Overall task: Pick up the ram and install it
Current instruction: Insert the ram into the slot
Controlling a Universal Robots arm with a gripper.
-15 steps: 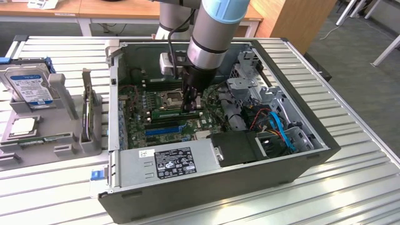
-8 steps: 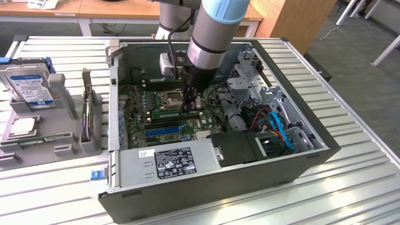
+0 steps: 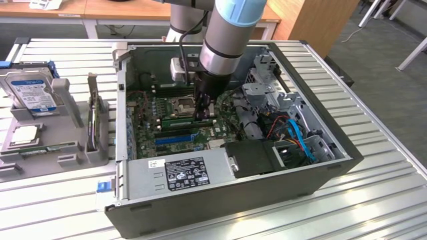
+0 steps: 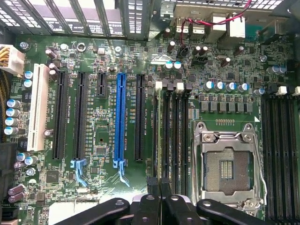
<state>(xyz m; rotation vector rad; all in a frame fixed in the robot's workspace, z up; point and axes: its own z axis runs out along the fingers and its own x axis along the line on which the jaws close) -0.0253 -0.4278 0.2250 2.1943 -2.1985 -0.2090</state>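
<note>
Inside the computer case (image 3: 233,212), the end effector (image 3: 203,116) is gripping the ram (image 3: 179,121), pressing it at a slot beside the processor socket (image 3: 183,104). Pickup is looking complete; full seating is remaining unconfirmed.

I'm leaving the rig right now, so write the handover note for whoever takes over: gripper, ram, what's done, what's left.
Gripper: shut on the ram, reaching down inside the open computer case.
Ram: upright on its edge at the memory slots beside the CPU socket.
Done: ram picked up and brought to the slots.
Left: install not confirmed. Whether the ram is fully seated cannot be told, and the gripper has not yet released it.
</note>
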